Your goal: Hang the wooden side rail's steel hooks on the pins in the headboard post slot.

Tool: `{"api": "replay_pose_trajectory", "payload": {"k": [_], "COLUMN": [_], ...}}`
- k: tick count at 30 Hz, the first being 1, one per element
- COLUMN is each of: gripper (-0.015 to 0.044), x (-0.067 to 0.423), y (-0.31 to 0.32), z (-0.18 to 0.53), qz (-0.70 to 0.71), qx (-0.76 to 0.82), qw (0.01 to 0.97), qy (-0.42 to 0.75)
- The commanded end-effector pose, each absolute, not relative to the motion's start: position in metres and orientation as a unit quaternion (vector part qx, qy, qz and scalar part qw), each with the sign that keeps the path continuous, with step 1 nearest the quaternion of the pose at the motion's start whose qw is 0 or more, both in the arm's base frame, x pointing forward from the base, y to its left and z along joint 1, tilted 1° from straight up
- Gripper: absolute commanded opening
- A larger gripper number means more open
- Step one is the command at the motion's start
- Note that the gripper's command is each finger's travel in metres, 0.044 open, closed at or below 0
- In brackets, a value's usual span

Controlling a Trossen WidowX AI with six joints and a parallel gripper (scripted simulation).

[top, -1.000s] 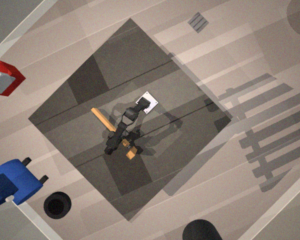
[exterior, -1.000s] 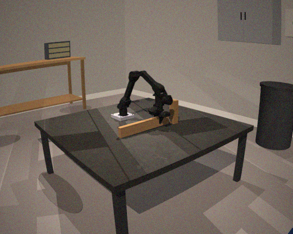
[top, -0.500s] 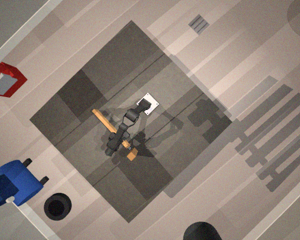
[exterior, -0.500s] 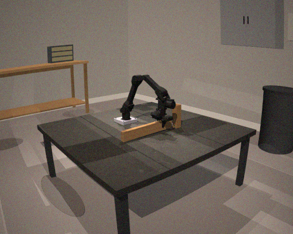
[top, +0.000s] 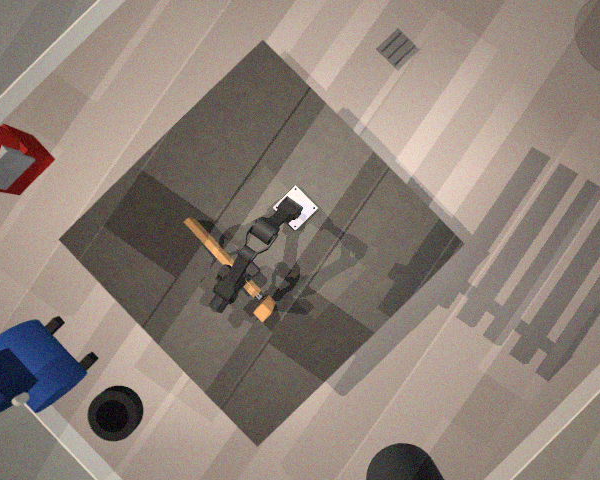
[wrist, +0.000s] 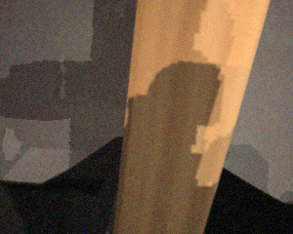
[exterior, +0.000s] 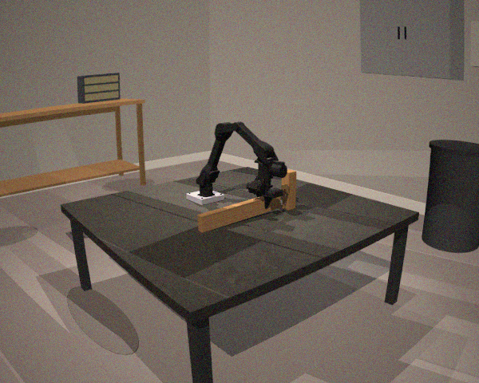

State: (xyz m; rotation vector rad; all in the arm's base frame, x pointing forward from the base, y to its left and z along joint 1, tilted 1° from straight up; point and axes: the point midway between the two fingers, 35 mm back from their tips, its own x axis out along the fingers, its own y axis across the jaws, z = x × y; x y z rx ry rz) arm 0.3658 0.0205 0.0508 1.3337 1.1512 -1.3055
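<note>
The wooden side rail (top: 207,240) (exterior: 231,213) (wrist: 186,122) lies slantwise on the dark table (top: 341,170) (exterior: 231,272). Its far end rests on the table top. Its other end is right at the upright headboard post (top: 264,310) (exterior: 290,187). Small steel hooks (top: 259,296) show between the rail's end and the post; I cannot tell whether they sit on the pins. My gripper (top: 237,270) (exterior: 269,199) is shut on the rail near the post end. In the wrist view the rail fills the middle and the dark fingers show at the bottom on both sides of it.
The arm's white base plate (top: 304,202) (exterior: 204,198) stands behind the rail. Off the table are a dark bin (exterior: 458,193), a wooden shelf (exterior: 66,111), a blue object (top: 26,361) and a red one (top: 11,155) on the floor.
</note>
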Motion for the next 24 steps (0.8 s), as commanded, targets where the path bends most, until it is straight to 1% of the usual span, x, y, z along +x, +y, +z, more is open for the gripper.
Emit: {"api": "replay_pose_trajectory", "payload": {"k": [1,24], "gripper": [0.0,0.0], "x": [0.3685,0.3684], "y": [0.02,0.0199], "z": [0.0593,0.0631], "qz": [-0.525,-0.525], "qx": [0.547,0.547], "qw": [0.462,0.462], "qy": [0.46,0.46]}}
